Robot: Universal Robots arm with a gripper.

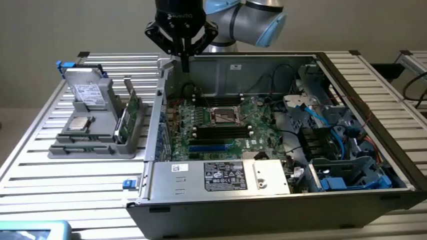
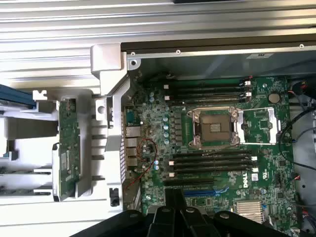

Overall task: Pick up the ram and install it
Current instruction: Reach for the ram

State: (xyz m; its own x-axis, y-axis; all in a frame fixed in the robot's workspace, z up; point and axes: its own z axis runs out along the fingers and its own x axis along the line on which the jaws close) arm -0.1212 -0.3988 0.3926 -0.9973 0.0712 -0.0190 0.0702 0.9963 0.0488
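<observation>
- Gripper (image 1: pixel 183 64) — jaws pressed together, holding nothing; it hangs above the inside of the open computer case (image 1: pixel 267 210), at eleven o'clock of the motherboard (image 1: pixel 203 120) in the exterior view.
- Ram (image 2: pixel 67 148) — on edge in the grey holder (image 1: pixel 87 147) on the table (image 1: pixel 33 170), at nine o'clock of the case, well apart from the gripper.

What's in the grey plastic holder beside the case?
A silver drive, a square silver processor chip and green circuit boards standing on edge; their lower edges are hidden by its wall.
</observation>
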